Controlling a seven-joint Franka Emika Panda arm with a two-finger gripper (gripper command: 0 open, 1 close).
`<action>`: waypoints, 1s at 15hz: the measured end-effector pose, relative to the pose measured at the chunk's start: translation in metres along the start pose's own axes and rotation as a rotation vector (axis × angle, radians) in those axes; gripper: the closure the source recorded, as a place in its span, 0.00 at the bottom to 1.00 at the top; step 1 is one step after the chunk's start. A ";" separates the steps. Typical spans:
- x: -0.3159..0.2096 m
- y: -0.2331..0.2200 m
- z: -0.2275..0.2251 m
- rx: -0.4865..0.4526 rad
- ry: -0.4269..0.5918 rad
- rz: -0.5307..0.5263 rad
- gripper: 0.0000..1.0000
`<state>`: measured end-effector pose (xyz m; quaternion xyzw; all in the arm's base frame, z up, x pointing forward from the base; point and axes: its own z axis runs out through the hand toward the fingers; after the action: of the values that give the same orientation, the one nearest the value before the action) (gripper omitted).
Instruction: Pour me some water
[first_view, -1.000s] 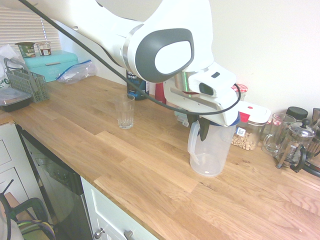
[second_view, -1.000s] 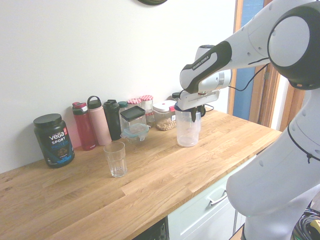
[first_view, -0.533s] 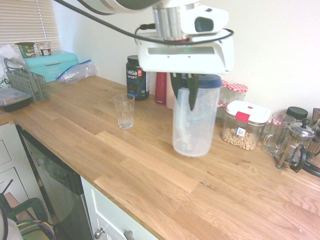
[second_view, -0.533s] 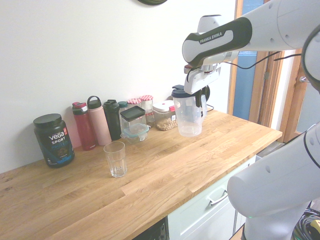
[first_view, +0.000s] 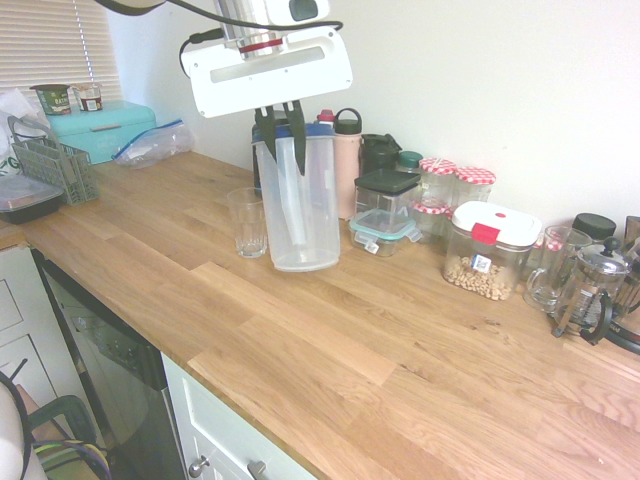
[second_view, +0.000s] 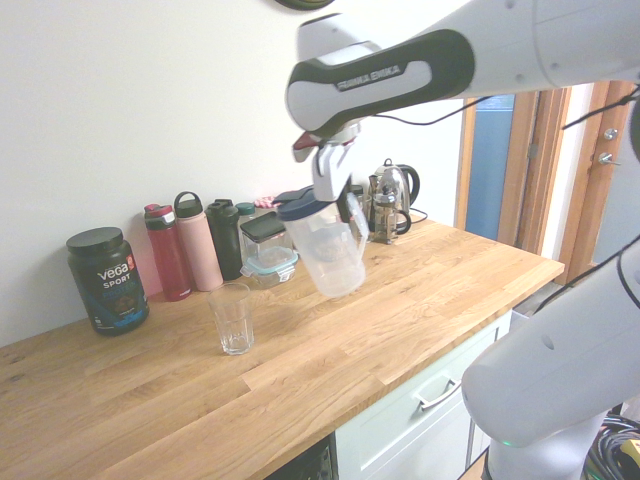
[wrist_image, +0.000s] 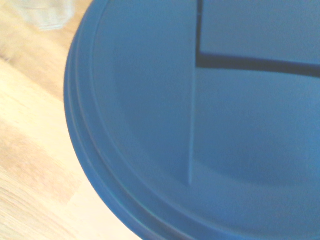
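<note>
Your gripper (first_view: 283, 140) pinches the tilted pitcher (second_view: 330, 250) by its handle (second_view: 357, 228), beside the glass (second_view: 233, 318); too much tilt too early could spill water onto the counter (second_view: 300, 365).

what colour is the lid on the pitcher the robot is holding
The lid is blue; it shows best in the wrist view, close up.

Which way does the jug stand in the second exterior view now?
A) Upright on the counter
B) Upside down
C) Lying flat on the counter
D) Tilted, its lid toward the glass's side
D: the jug leans in the end effector, its lid toward the glass's side.
</note>
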<state>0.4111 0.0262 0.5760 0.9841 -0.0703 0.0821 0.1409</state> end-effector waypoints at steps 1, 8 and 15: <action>0.007 -0.017 0.003 -0.037 -0.005 -0.052 1.00; 0.015 -0.113 -0.005 -0.333 -0.016 -0.392 1.00; 0.031 -0.161 0.013 -0.606 -0.041 -0.608 1.00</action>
<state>0.4693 0.1721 0.5266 0.8756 0.1992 -0.0071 0.4399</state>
